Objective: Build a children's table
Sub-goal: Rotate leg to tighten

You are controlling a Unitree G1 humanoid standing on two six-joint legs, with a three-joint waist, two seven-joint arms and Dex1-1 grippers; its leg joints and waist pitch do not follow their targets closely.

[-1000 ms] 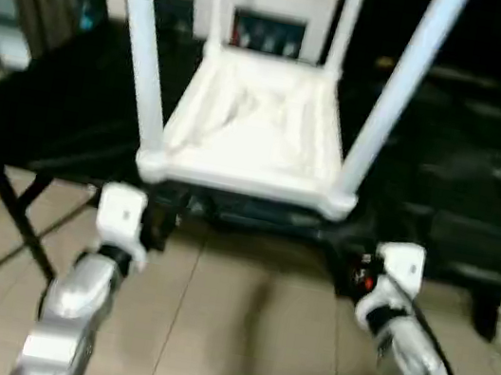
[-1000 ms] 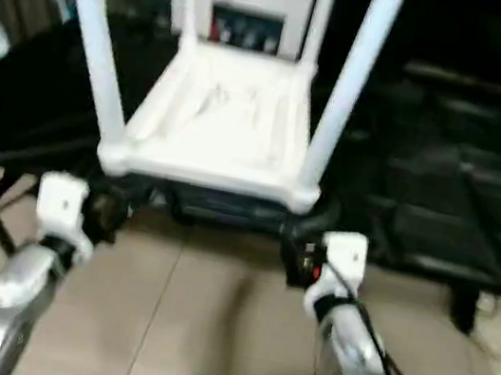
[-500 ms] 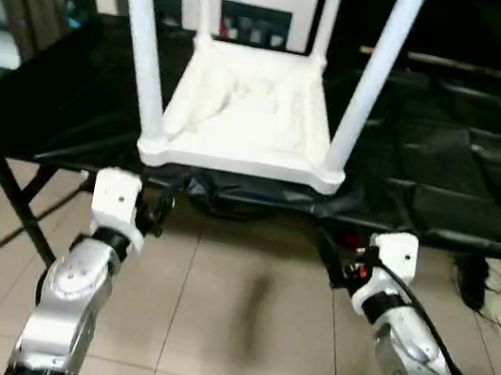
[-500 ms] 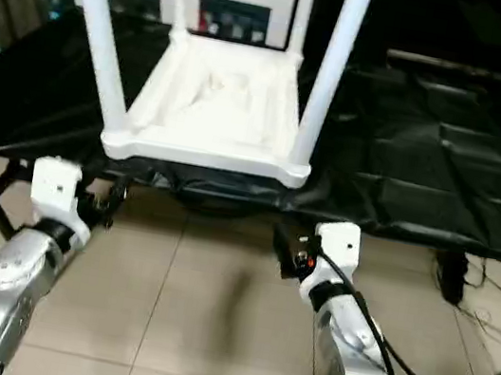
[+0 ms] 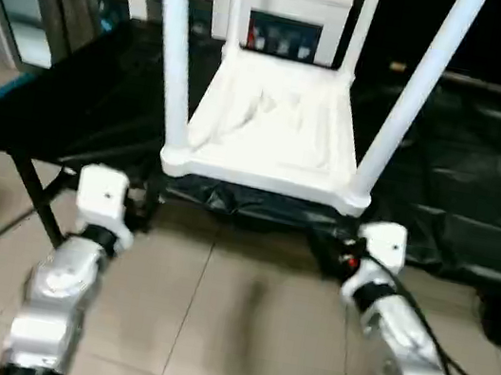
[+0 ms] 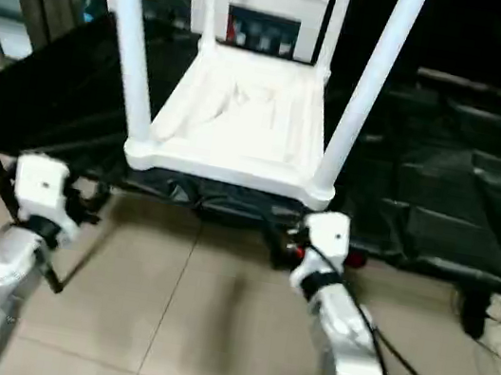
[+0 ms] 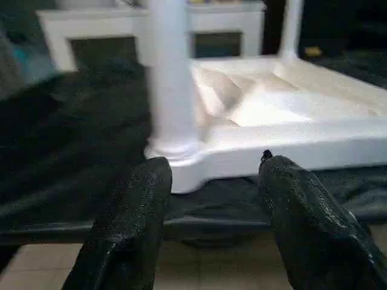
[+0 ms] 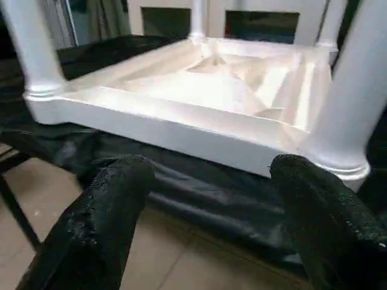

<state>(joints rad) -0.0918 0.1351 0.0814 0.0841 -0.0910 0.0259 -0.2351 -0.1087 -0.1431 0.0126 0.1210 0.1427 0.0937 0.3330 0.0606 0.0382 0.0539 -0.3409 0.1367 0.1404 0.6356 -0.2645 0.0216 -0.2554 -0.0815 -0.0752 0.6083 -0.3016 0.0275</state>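
White children's table (image 5: pixel 273 138) sits upside-down beyond both hands.

Your head camera swung over the last second (the whole view dipped, then rose and slid), so most of the table's (image 5: pixel 274 134) apparent drift was the camera's. Measured against the table, though, both arms ended further to the robot's left. The right gripper (image 8: pixel 213 160) had sat out beyond the near right corner; it finished almost directly below that corner and closer to the edge. The left gripper (image 7: pixel 214 163) had been just under the near left corner and finished further outside it.
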